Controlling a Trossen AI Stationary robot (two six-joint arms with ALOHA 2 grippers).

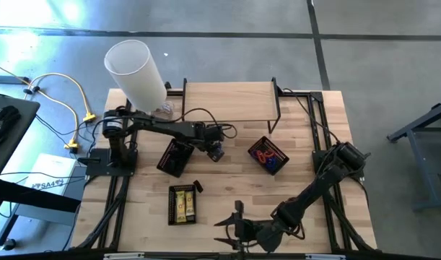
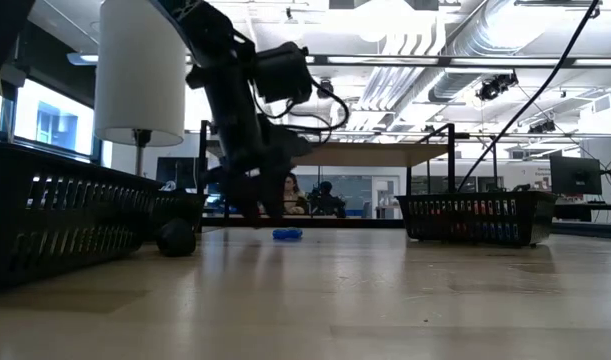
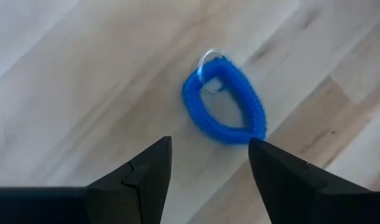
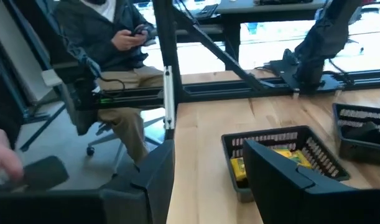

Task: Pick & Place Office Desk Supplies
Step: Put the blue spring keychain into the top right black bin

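A blue coiled loop band (image 3: 224,102) with a small metal ring lies flat on the wooden table, also seen in the low view (image 2: 287,234) and under the arm's tip in the high view (image 1: 219,154). My left gripper (image 3: 208,168) hovers over it, open, with the band just ahead of its fingers and untouched; the low view shows this gripper (image 2: 257,205) close above the table. My right gripper (image 1: 231,227) waits open near the table's near edge (image 4: 208,174). Yellow packets (image 1: 182,204) lie in one black basket, red and blue bands (image 1: 267,154) in another.
A third black basket (image 1: 175,157) with dark pieces sits beside the left arm. A small black piece (image 1: 198,186) lies loose on the table. A wooden shelf (image 1: 231,101) stands at the far edge, a white cylinder (image 1: 136,72) at far left. A seated person (image 4: 115,56) shows beyond the table.
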